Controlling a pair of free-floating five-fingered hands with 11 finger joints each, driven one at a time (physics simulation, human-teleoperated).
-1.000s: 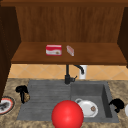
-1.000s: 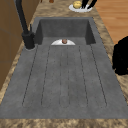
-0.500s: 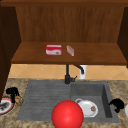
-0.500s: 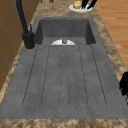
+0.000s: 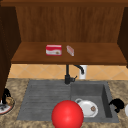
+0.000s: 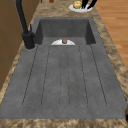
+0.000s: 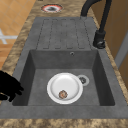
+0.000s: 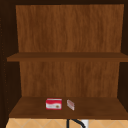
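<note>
At the left edge of the front view, the left hand [image 5: 5, 94] hovers over a red-rimmed plate [image 5: 5, 109] on the stone counter, with a small brown food piece [image 5: 10, 100] at its fingers; whether its fingers grip anything cannot be told. Right of the sink basin [image 5: 106, 93], the right hand [image 5: 117, 104] hangs with fingers curled, holding nothing, next to a white plate's edge [image 5: 126, 110]. A white plate [image 5: 87, 108] with a brown morsel [image 5: 93, 108] lies in the basin, a red ball [image 5: 67, 115] sits in front, and a red box [image 5: 53, 49] rests on the shelf.

From the left side, black fingers [image 6: 87, 3] reach down to a far plate [image 6: 80, 9] carrying a yellowish piece [image 6: 77, 4].

From the right side, the right hand [image 7: 8, 86] hovers at the basin's near rim, fingers bent, apart from the white plate [image 7: 65, 87].

Up top, the upper view shows the red box [image 8: 53, 104] beside a small pack [image 8: 70, 104].
</note>
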